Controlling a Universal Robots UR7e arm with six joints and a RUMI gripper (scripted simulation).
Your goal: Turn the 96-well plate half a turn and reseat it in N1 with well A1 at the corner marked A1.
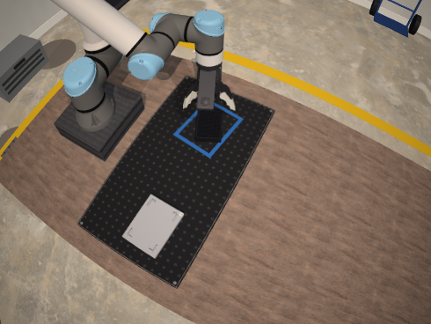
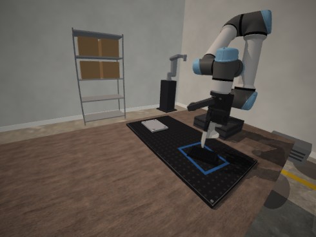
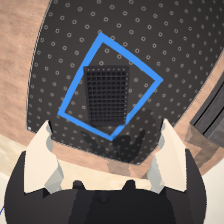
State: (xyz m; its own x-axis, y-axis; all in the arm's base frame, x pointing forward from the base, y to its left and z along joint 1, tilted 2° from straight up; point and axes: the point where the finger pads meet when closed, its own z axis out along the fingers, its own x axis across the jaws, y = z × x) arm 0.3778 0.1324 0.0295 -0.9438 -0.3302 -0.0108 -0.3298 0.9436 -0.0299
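The dark 96-well plate [image 1: 208,127] lies flat on the black perforated board inside a blue square outline [image 1: 226,137], away from the nest. It also shows in the exterior view [image 2: 204,154] and in the wrist view [image 3: 106,95]. Its cut corner is too small to make out. The grey plate nest N1 [image 1: 153,225] with corner locators stands empty near the board's front end, and also shows in the exterior view [image 2: 154,125]. My gripper [image 1: 208,100] hangs above the plate's far end, fingers wide open [image 3: 105,132] and holding nothing.
The arm's base block [image 1: 98,119] stands left of the board. A grey box [image 1: 19,66] sits on the floor at far left. A shelf [image 2: 98,77] and a second arm on a pedestal [image 2: 168,94] stand by the back wall.
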